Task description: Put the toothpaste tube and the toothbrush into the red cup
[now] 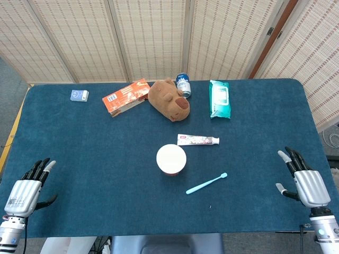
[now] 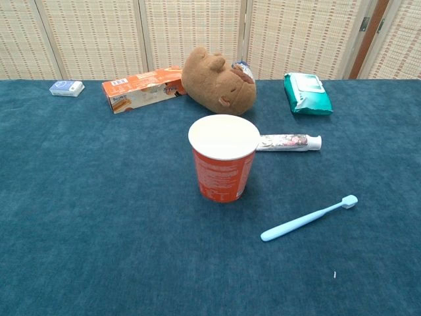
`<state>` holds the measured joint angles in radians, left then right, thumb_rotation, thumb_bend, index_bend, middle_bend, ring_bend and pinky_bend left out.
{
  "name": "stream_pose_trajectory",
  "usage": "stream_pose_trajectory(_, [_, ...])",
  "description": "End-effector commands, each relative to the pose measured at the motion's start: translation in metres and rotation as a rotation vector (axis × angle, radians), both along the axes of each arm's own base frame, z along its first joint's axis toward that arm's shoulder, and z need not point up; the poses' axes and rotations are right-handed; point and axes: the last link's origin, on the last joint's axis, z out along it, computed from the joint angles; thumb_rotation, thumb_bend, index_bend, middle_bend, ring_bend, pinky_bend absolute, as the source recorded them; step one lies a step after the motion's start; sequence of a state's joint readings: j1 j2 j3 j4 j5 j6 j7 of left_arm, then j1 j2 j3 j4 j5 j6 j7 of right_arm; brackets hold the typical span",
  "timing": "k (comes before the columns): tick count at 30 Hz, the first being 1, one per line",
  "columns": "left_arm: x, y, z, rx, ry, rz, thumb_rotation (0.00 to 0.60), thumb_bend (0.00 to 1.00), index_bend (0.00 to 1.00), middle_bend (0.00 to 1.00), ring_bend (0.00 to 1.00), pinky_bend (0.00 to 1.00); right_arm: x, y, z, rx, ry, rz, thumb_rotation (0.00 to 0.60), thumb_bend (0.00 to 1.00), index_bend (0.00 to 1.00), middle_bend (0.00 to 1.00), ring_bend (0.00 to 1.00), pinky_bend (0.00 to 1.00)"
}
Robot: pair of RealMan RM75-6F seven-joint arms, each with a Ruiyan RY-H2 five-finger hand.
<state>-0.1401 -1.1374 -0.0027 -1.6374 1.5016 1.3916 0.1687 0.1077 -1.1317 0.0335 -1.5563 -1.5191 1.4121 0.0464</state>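
The cup (image 2: 223, 158) stands upright at bench (image 2: 79, 217) centre. The toothpaste tube (image 2: 288, 142) lies just behind it to the right; the toothbrush (image 2: 308, 218) lies in front, to the right.

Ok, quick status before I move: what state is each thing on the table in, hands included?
red cup: upright, empty
toothpaste tube: lying flat behind the cup, cap on
toothbrush: lying flat, right of the cup
left hand: open, holds nothing
right hand: open, holds nothing
plush toy: on its side
orange box: lying flat
wipes pack: lying flat
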Motion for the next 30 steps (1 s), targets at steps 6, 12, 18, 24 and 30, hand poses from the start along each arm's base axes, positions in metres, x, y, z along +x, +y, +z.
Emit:
stream_pose_trajectory(6, [-0.001,0.0,-0.003,-0.016,0.004,0.008,0.6,0.22,0.0,0.07,0.06,0.25,0.001,0.002,0.001,-0.002,-0.019,0.004,0.6,0.18,0.09,0.03,0.0,0.43])
stream_pose_trajectory(12, [-0.003,0.0,-0.002,-0.013,-0.013,0.022,0.6,0.22,0.0,0.07,0.06,0.25,0.002,0.0,-0.006,0.026,-0.041,0.006,0.6,0.18,0.1,0.04,0.0,0.39])
stream_pose_trajectory(18, [-0.005,0.0,-0.001,-0.021,-0.012,0.024,0.6,0.22,0.0,0.07,0.06,0.25,0.017,-0.005,-0.02,0.069,-0.055,0.081,0.6,0.18,0.17,0.04,0.0,0.31])
stream_pose_trajectory(24, [-0.003,-0.002,0.006,-0.004,-0.036,0.019,0.6,0.22,0.0,0.07,0.06,0.25,0.047,-0.029,-0.03,0.09,-0.054,0.182,0.6,0.18,0.23,0.04,0.0,0.27])
stream_pose_trajectory(30, [-0.003,-0.002,0.008,-0.008,-0.044,0.02,0.6,0.22,0.0,0.07,0.06,0.25,0.077,-0.063,-0.043,0.128,-0.044,0.207,0.6,0.18,0.24,0.04,0.0,0.27])
